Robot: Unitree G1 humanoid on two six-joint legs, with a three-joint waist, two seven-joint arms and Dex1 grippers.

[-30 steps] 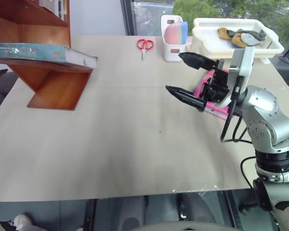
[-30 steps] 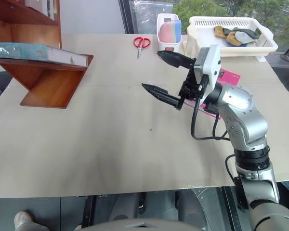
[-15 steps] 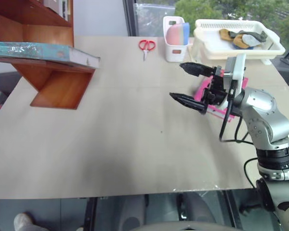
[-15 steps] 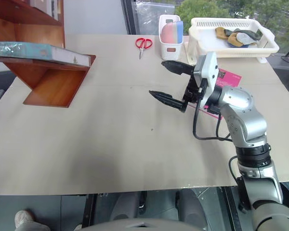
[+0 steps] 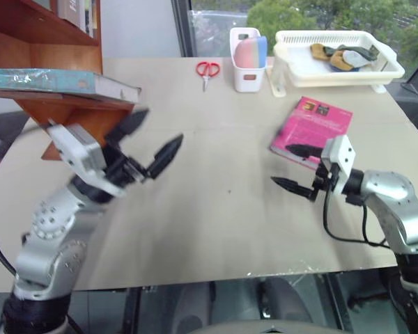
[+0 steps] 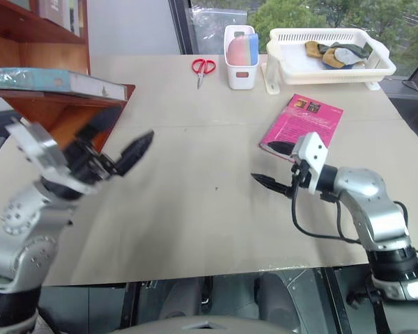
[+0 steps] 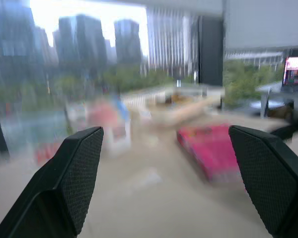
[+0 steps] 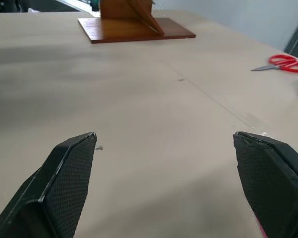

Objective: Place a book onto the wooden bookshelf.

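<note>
We find the book point(image 5: 59, 81) already lying on the wooden bookshelf point(image 5: 52, 42). Left claw point(image 5: 148, 142) and right claw point(image 5: 297, 169) are open, empty. Next: withdraw both clear of the table point(image 5: 216, 229).

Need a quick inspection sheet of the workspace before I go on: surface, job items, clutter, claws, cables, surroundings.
Surface: beige table, flat, bare in the middle.
Job's things: teal book lies flat on a board of the bookshelf, at the table's far left.
Clutter: pink book flat on the right; red scissors, a white cup with pink and blue contents, and a white basket with cloth items along the far edge.
Claws: left claw open and empty above the table near the shelf; right claw open and empty, low beside the pink book.
Cables: black cable looped off the right forearm.
Surroundings: window with trees behind the table.
</note>
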